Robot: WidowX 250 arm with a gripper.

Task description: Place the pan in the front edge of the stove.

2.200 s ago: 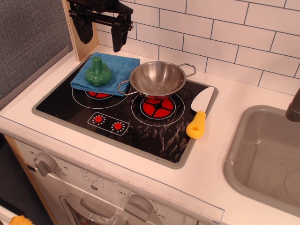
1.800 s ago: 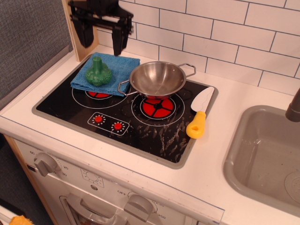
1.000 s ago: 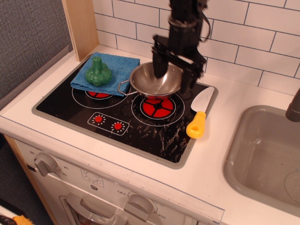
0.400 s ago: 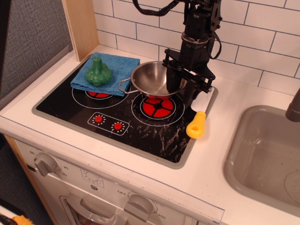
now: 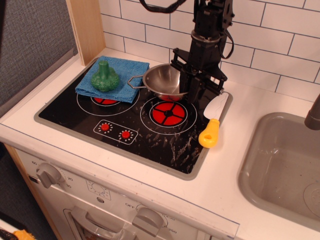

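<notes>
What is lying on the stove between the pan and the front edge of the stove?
In the only view, the pan sits at the back. Between it and the front rim of the stove lie only the printed right burner ring and bare black glass.

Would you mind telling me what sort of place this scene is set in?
Most likely a toy play kitchen rather than a real one: a black stove with printed red burner rings and dials, a grey sink set in the counter, white tile wall behind, and plastic oven knobs below the front edge.
</notes>
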